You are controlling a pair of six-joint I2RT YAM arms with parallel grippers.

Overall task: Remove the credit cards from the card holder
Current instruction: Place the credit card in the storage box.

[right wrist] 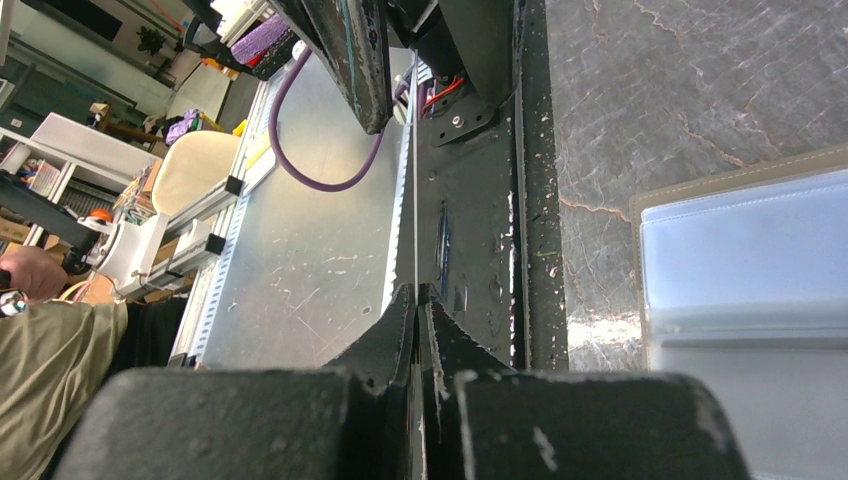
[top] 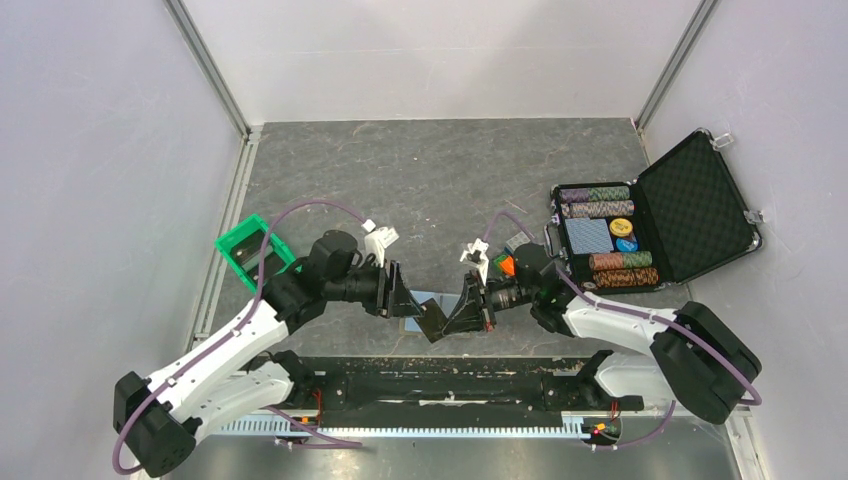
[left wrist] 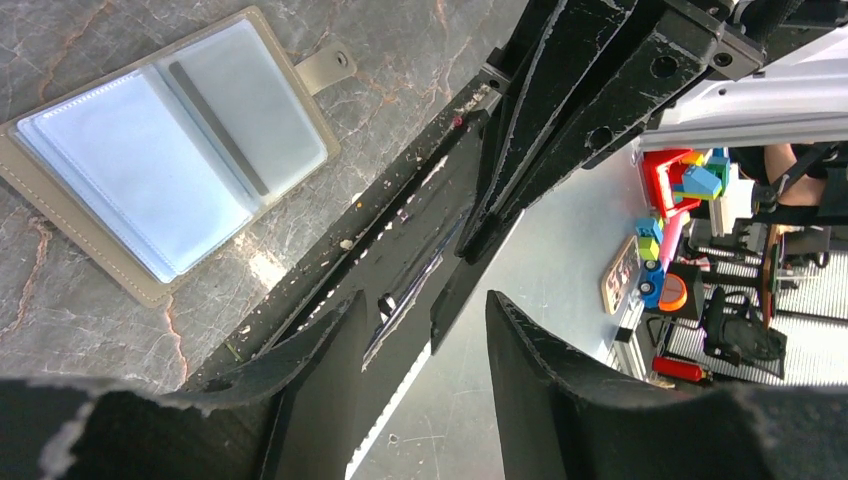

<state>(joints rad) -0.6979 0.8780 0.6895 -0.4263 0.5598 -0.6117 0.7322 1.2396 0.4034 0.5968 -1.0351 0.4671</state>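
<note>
Top external view: two arms meet low at the middle of the grey stone-patterned table (top: 420,170). One card holder (top: 412,303) lies opened flat on the table just beyond the black base rail, pale-blue inside facing up, partly under the two gripper tips. One credit card (top: 433,322), dark, is up off the table between the arms. The right gripper (top: 455,318) has it; the left gripper (top: 410,303) sits just beside its other end. Right wrist view: the right gripper (right wrist: 418,290) has its jaws pressed together on the credit card (right wrist: 415,200), seen edge-on as a thin pale line running away from the tips. The card holder (right wrist: 740,260) shows at right, taupe border around a clear sleeve. Left wrist view: the left gripper (left wrist: 425,305) has its jaws apart, a plain gap between the two fingers. The credit card (left wrist: 455,285) slants toward that gap from the right gripper (left wrist: 478,235); contact with the left fingers cannot be told. The card holder (left wrist: 170,160) lies at upper left, two sleeve pages showing, snap tab sticking out past one edge. Whether cards are in its sleeves cannot be told. Elsewhere: one open black poker-chip case (top: 690,205) at far right, holding four chip rows (top: 595,202) and one blue patterned deck (top: 588,236). One green bin (top: 245,250) at far left.
</note>
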